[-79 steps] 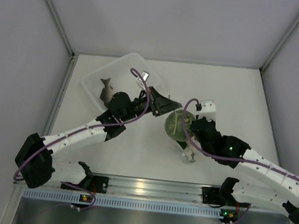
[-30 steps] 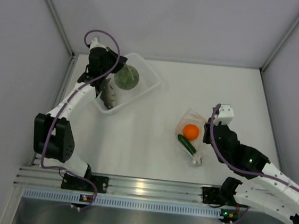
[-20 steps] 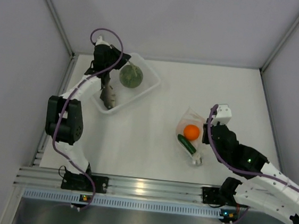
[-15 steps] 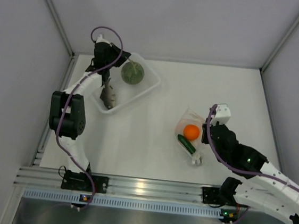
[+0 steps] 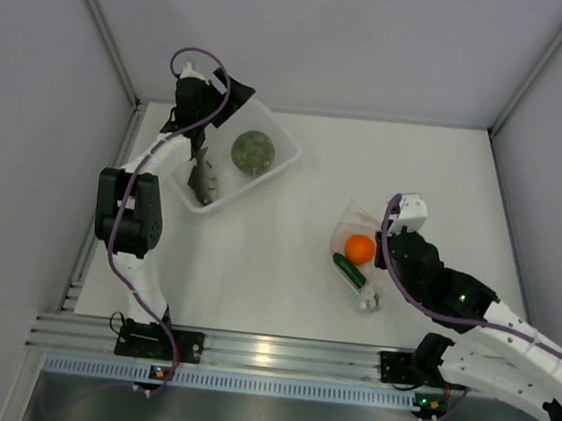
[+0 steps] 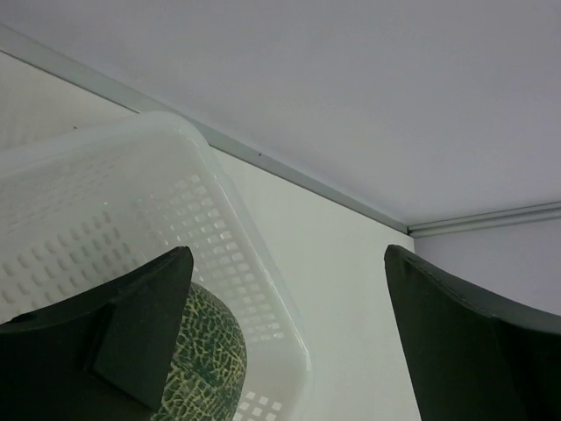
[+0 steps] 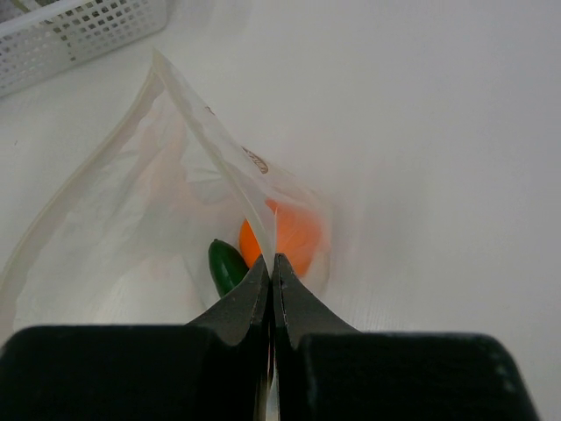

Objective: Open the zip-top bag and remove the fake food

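The right fingers (image 7: 250,294) were clenched on a thin fold of the zip-top bag (image 5: 352,221). The bag lay on the tabletop (image 5: 445,178), mouth gaping, with the orange ball (image 5: 359,248) and cucumber (image 5: 349,270) inside. The left fingers (image 6: 140,324) hung spread and empty over the basket (image 5: 286,141), where the cabbage-like ball (image 5: 253,152) and fish (image 5: 203,175) sat. To my eye, the slick film might slide out of that pinch, or a sharp tug could send the orange ball rolling away.
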`<state>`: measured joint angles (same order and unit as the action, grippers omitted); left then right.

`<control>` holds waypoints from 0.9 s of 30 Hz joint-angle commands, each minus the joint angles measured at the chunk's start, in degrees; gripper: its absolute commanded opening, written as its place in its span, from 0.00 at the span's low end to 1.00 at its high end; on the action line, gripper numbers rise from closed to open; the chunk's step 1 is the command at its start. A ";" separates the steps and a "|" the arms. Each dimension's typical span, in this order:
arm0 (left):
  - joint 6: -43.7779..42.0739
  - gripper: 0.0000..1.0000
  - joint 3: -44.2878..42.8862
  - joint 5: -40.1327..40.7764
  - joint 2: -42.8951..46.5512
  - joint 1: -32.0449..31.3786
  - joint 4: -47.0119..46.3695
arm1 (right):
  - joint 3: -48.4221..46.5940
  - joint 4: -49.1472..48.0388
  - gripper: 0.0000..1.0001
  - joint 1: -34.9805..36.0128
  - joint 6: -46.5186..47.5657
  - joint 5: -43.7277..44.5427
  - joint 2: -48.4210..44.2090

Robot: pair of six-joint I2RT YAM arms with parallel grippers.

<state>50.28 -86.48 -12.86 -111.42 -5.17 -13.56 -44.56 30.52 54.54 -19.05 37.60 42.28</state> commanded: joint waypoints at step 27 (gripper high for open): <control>-8.18 0.98 14.49 10.49 39.60 -24.34 18.48 | -3.35 -6.88 0.00 -1.02 -4.07 -2.79 1.23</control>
<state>40.29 -74.26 -5.85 -74.28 -26.63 2.37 -45.56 28.10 54.43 -22.37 36.73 44.71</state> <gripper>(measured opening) 0.983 0.006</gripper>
